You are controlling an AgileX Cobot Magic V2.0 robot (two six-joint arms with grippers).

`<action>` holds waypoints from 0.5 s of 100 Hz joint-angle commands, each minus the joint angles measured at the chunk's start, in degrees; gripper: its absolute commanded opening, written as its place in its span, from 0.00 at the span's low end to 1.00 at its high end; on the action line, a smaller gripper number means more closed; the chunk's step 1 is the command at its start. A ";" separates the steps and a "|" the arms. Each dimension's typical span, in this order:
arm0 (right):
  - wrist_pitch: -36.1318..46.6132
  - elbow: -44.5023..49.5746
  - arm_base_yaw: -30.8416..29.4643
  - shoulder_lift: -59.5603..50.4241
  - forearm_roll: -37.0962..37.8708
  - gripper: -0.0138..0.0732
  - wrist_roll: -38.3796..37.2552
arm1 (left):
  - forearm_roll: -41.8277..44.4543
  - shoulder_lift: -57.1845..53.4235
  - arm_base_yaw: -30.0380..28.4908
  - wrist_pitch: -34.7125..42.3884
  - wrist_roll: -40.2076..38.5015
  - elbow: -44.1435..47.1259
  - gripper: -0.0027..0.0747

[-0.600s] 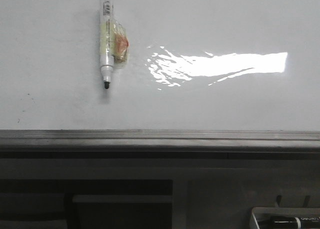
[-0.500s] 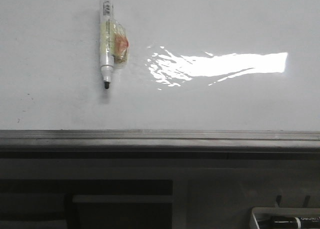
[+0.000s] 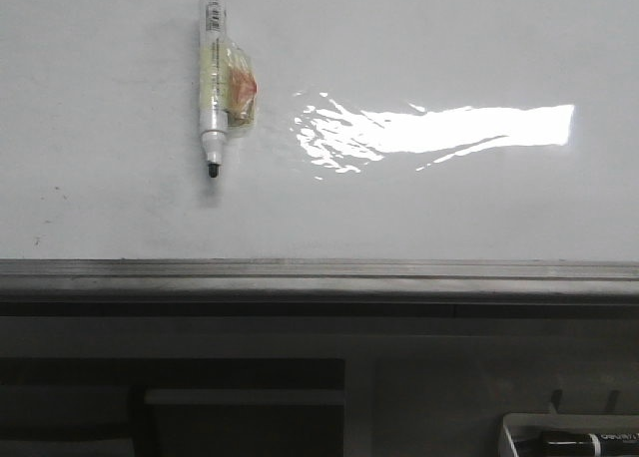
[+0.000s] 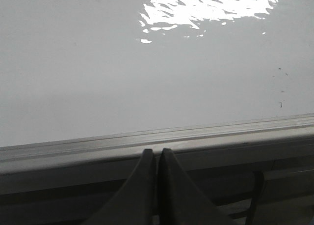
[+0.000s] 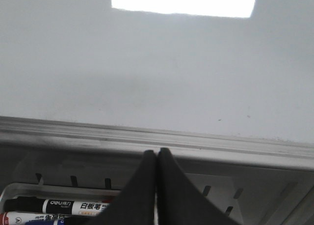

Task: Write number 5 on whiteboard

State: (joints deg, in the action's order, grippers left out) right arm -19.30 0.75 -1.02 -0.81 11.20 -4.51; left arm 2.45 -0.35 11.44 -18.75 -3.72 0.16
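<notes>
Front view: the whiteboard [image 3: 419, 208] lies flat and bears no written figure, only a few small dark specks low on its left, so the number 5 is not begun. A capless marker [image 3: 212, 78] with a taped orange wad at its barrel lies on the board's upper left, tip toward the grey ledge [image 3: 319, 275]. Neither arm shows here.

Left wrist view: the left gripper [image 4: 157, 158] has its fingers pressed together, holding nothing, just short of the ledge. The marker is outside this view.

Right wrist view: the right gripper [image 5: 157, 158] is likewise closed and empty, above a tray of markers [image 5: 59, 205]; whether those are capped is hard to tell.

Everything remains: taking a marker, then writing.
</notes>
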 commanded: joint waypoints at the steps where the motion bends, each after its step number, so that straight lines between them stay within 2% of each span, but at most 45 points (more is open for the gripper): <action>1: 1.42 1.45 -0.35 -0.80 -0.06 0.09 0.65 | 0.21 -1.58 -0.13 4.31 -0.34 1.06 0.01; 22: 1.55 1.45 -0.35 -0.80 0.16 0.09 0.65 | 0.19 -1.58 -0.13 4.44 -0.34 1.06 0.01; 30: 4.63 1.45 -0.35 -0.80 1.95 0.09 0.39 | -1.25 -1.58 -0.13 5.75 -0.34 1.06 0.01; 37: 15.73 1.45 -0.35 -0.80 -1.80 0.09 -1.04 | -10.64 -1.58 -0.13 10.96 -0.54 1.06 0.01; 38: 16.89 1.45 -0.35 -0.80 -3.03 0.09 -1.16 | -15.38 -1.58 -0.13 12.30 -0.50 1.06 0.01; 45: 28.16 1.45 -0.35 -0.80 -6.92 0.09 -1.31 | -28.79 -1.58 -0.13 17.72 -0.50 1.06 0.01; 50: 35.13 1.45 -0.35 -0.80 -7.04 0.09 -1.45 | -33.88 -1.58 -0.13 21.61 -0.50 1.06 0.01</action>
State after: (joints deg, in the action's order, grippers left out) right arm -1.20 0.97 -1.02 -0.81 6.22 -5.41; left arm -19.34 -0.35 11.44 -8.05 -3.72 0.16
